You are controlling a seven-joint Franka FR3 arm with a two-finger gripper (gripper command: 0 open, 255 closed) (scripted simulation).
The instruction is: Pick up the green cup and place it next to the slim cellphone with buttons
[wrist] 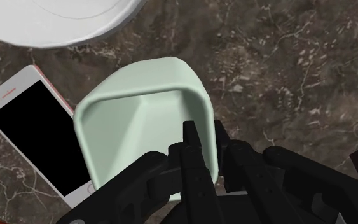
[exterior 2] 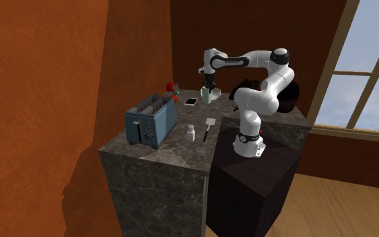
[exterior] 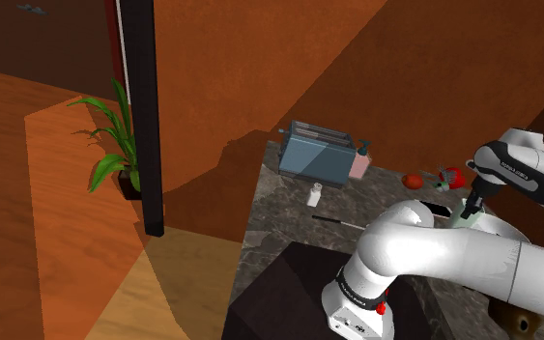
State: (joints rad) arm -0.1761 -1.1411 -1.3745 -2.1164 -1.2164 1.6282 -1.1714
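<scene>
Dim warm light, with hard-edged diagonal shadows across the orange wall (exterior: 289, 68).

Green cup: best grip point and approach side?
Pinch one wall of the pale green cup at the rim, from above: it stands upright, mouth open, likely too wide to span. The gripper clasps the wall opposite the phone.

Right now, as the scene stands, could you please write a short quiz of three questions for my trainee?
1. True or false: the end effector clasps one wall of the pale green cup.
2. What lies on the counter right beside the cup? A) a phone B) a spoon C) a book
3. Fill in: the toaster is coloured ____.

Key: 1 true; 2 A; 3 blue.
</scene>
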